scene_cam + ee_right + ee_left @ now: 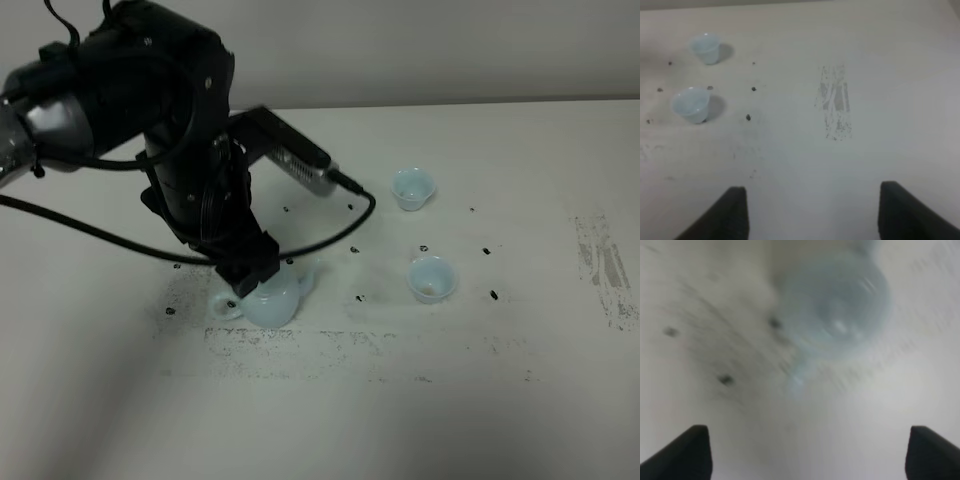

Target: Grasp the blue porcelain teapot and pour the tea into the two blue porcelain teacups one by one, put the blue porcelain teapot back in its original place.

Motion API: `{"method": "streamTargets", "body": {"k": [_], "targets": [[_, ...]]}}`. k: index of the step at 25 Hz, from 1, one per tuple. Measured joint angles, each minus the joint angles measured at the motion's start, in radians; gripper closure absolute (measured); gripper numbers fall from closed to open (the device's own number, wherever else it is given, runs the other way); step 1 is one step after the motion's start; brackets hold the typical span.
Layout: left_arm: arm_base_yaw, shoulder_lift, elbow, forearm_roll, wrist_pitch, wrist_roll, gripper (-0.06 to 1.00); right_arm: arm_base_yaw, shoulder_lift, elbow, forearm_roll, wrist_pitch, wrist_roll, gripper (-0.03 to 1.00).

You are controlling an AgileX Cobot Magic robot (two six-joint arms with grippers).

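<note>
**Left jaws wide over the teapot, nothing gripped**

My left arm (190,180) leans in over the pale sky-blue, glossy round porcelain teapot (272,300) (837,310). The teapot stands upright on the scuffed left-middle part of the off-white bench (500,400), with its spout to the right and its loop handle to the left. My left jaws are spread wide and hold nothing. From high up they cover the teapot's top. My wrist view is blurred, but it shows the pot ahead of the tips, not between them.

To the right stand two tiny pale blue handleless porcelain cups, well apart from the pot: the far cup (411,187) (706,48) and the near cup (431,278) (691,104). A black cable (330,235) curves between the teapot and the far cup. Dark specks dot the bench around the cups, and a grey scuffed patch (605,270) (835,100) lies farther right. My right jaws are also open and empty.
</note>
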Motion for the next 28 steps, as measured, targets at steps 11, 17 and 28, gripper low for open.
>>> {"method": "streamTargets", "body": {"k": [11,17,28], "targets": [[0.099,-0.016,0.189,0.003,-0.168,0.072,0.20,0.000,0.000,0.000,0.000,0.000,0.000,0.43],[0.106,-0.003,0.189,-0.071,-0.185,0.092,0.20,0.000,0.000,0.000,0.000,0.000,0.000,0.43],[0.106,0.020,0.188,-0.075,-0.245,0.251,0.20,0.000,0.000,0.000,0.000,0.000,0.000,0.43]]}}
